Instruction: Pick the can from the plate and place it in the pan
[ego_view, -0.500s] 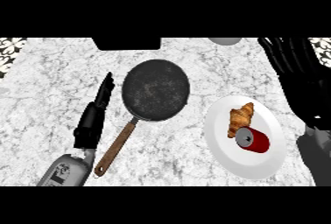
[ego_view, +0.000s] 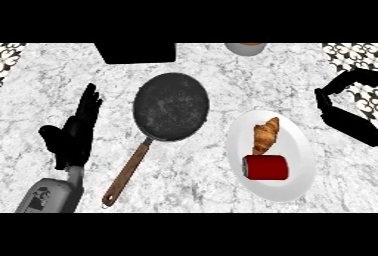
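The small red metal can (ego_view: 266, 167) is seen lying on its side on the round white plate (ego_view: 295, 150), right of the dark round pan (ego_view: 171, 106), with both black hands, the left (ego_view: 74, 135) open and the right with its fingers curled in, kept away from it.

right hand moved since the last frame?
Yes. The right hand has shifted: it now shows at the view's right edge beside the plate, level with the croissant, with less of it in view than before.
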